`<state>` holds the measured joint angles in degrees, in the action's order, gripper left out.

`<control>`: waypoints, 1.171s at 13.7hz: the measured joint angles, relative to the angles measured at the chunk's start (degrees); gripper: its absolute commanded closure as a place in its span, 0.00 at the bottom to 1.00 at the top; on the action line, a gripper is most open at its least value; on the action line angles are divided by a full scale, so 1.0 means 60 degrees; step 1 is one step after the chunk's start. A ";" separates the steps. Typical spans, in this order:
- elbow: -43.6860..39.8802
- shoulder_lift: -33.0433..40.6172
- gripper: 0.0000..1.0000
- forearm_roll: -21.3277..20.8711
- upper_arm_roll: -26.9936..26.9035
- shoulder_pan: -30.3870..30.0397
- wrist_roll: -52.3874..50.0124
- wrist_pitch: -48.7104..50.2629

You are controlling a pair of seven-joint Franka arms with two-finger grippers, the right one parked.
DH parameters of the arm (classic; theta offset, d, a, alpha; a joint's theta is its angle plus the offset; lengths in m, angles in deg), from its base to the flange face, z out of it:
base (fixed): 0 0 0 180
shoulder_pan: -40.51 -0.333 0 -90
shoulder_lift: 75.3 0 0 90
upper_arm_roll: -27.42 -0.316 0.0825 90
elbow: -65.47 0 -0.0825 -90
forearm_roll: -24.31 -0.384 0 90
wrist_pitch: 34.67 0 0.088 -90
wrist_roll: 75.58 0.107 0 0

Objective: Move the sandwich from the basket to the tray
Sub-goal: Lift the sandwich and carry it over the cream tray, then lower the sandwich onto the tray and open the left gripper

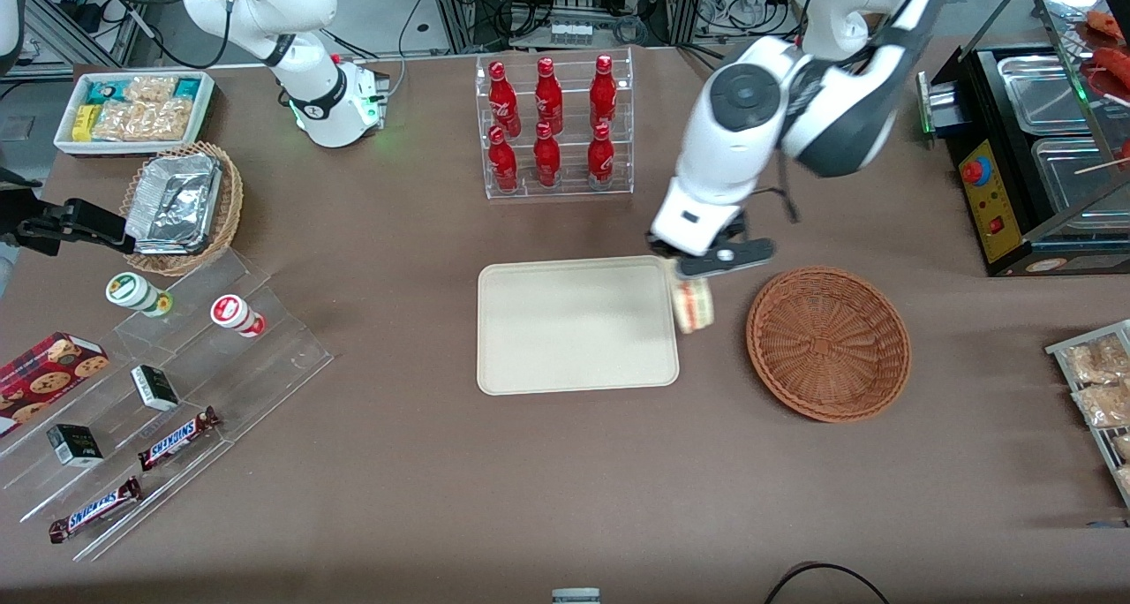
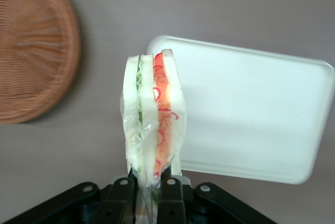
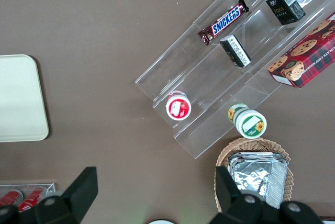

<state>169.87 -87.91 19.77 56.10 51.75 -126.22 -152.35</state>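
Note:
My gripper (image 1: 694, 279) is shut on the clear-wrapped sandwich (image 1: 693, 304), a pale wedge with red and green filling. It hangs in the air between the tray and the basket, just past the tray's rim. In the left wrist view the black fingers (image 2: 121, 190) pinch the sandwich (image 2: 153, 114) at its lower end, with its layers standing upright. The cream tray (image 1: 578, 326) lies bare beside it; the tray (image 2: 251, 114) also fills much of the wrist view. The reddish-brown wicker basket (image 1: 828, 343) sits toward the working arm's end, with nothing in it; the basket (image 2: 36, 51) shows partly in the wrist view.
A clear rack of red bottles (image 1: 553, 123) stands farther from the front camera than the tray. A black food warmer (image 1: 1033, 145) and snack packets (image 1: 1099, 383) lie at the working arm's end. Acrylic steps with snacks (image 1: 168, 383), a foil-container basket (image 1: 181, 207) and a white bin (image 1: 137, 109) lie toward the parked arm's end.

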 measured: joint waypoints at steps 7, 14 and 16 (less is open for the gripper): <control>-0.0507 -0.2483 1.00 -0.1291 -0.0001 0.1471 -0.0388 -0.2187; -0.0966 -0.4067 1.00 -0.3800 -0.0004 0.1740 -0.2394 -0.2957; -0.1092 -0.4276 1.00 -0.3895 -0.0014 0.1975 -0.2622 -0.3188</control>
<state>163.32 -113.56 -3.60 56.01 63.60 -141.96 -171.48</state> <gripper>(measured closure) 0.841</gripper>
